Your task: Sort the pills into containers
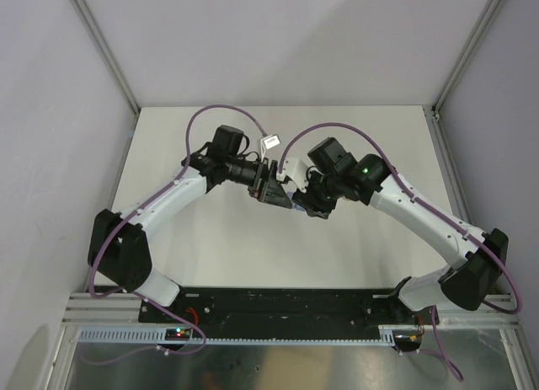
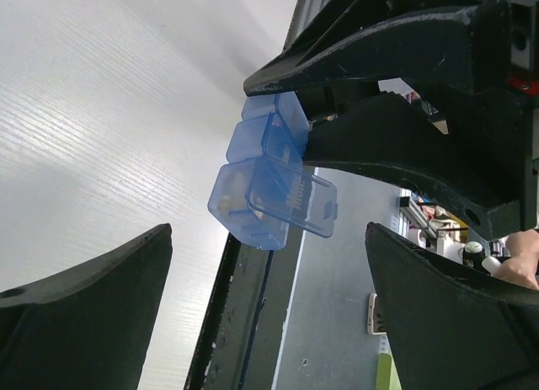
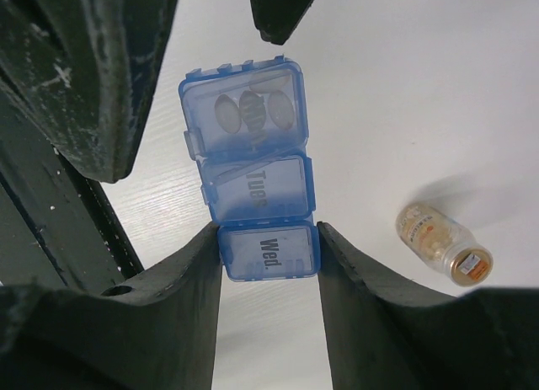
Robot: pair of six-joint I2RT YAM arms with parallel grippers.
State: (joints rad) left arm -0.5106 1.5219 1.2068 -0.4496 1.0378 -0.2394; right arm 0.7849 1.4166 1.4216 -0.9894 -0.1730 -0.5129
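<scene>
The top external view looks down from above and behind the arm bases, far enough to frame the whole surface. The left wrist view looks out close along the left end effector, and the right wrist view along the right end effector, facing it. Both share the pill box, seen from opposite ends.
</scene>
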